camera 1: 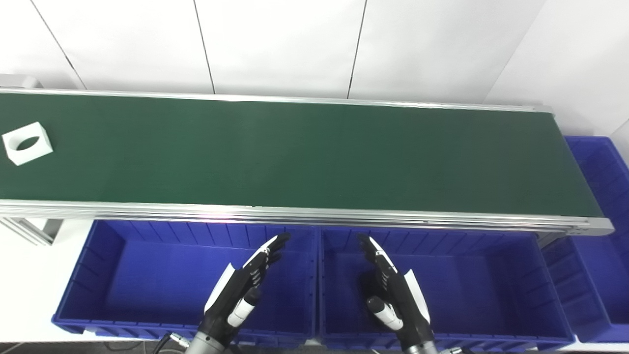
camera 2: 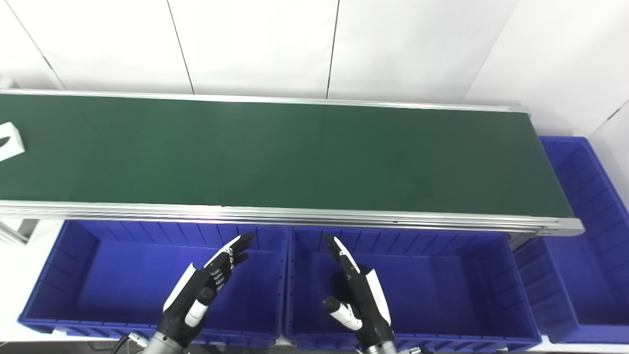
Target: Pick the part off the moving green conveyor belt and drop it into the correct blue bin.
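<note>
Both the left hand (camera 1: 238,290) and right hand (camera 1: 393,290) hover empty, fingers spread, over the blue bins (camera 1: 162,275) below the conveyor belt (camera 1: 314,152), whose far-left end carries the white part (camera 1: 27,142); a mistimed reach could miss it

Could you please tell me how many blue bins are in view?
3: one blue plastic bin below the belt under the left hand, one under the right hand, and one at the belt's right end, partly cut off.
</note>
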You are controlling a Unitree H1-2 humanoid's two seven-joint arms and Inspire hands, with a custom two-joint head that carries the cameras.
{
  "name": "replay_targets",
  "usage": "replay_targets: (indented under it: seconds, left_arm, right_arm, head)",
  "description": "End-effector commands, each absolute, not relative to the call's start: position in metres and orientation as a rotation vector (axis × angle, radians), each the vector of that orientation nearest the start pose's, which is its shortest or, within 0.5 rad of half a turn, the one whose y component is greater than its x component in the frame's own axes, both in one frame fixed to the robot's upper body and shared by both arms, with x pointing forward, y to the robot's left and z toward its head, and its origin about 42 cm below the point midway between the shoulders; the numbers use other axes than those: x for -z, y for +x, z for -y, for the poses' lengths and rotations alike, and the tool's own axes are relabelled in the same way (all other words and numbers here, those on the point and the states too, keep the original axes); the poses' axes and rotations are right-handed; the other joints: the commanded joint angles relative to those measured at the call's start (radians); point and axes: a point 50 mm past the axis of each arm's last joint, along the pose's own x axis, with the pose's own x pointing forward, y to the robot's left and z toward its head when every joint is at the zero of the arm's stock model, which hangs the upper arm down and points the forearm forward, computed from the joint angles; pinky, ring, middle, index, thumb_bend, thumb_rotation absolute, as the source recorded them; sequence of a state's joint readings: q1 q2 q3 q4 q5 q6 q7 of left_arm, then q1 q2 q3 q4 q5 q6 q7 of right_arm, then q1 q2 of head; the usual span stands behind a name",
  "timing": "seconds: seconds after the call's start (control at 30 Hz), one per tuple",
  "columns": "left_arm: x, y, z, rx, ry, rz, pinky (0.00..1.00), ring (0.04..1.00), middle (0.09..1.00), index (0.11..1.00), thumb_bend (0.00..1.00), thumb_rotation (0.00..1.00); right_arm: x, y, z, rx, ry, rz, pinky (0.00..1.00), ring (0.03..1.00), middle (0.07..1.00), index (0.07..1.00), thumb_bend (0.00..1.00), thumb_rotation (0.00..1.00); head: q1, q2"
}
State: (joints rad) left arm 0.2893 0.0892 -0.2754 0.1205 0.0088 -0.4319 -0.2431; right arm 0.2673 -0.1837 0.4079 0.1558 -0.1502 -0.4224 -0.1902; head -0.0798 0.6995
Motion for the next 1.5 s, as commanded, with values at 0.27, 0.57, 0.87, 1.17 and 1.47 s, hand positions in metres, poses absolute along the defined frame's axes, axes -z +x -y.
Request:
replay_targets:
  seconds: [0.27, 0.57, 0.87, 1.17, 1.47]
  left_arm:
    - [-0.0406, 0.1648, -0.1661, 0.454, 0.011, 0.106, 0.96, 0.980, 0.976, 0.916, 0.90, 1.00]
    - [-0.0429, 0.1664, -0.1675, 0.450, 0.025, 0.116, 0.95, 0.979, 0.972, 0.916, 0.90, 1.00]
    - [-0.0402, 0.1643, -0.1667, 0.454, 0.012, 0.104, 0.96, 0.982, 0.974, 0.913, 0.88, 0.99]
    - [-0.0393, 0.1639, -0.1658, 0.450, 0.020, 0.101, 0.94, 0.971, 0.965, 0.911, 0.90, 1.00]
    - [-0.0382, 0.1632, -0.1658, 0.450, 0.019, 0.096, 0.94, 0.970, 0.967, 0.913, 0.90, 0.99]
  right_arm:
    - [-0.0285, 0.1593, 0.1828, -0.253, -0.185, 0.092, 0.94, 0.950, 0.960, 0.934, 0.97, 0.96]
    - [-0.0303, 0.1610, 0.1811, -0.254, -0.194, 0.104, 0.95, 0.958, 0.960, 0.937, 0.96, 0.97]
    - [-0.0274, 0.1598, 0.1825, -0.251, -0.193, 0.092, 0.94, 0.953, 0.958, 0.934, 0.98, 0.96]
    - [-0.0249, 0.1591, 0.1828, -0.256, -0.190, 0.081, 0.92, 0.933, 0.946, 0.929, 0.97, 0.96]
    - [-0.0250, 0.1599, 0.1819, -0.256, -0.176, 0.079, 0.91, 0.920, 0.940, 0.923, 0.99, 0.95]
  head:
    - [0.003, 0.024]
    - [-0.005, 0.027]
    - [0.005, 0.001]
    - [0.006, -0.003]
    - [0.006, 0.000]
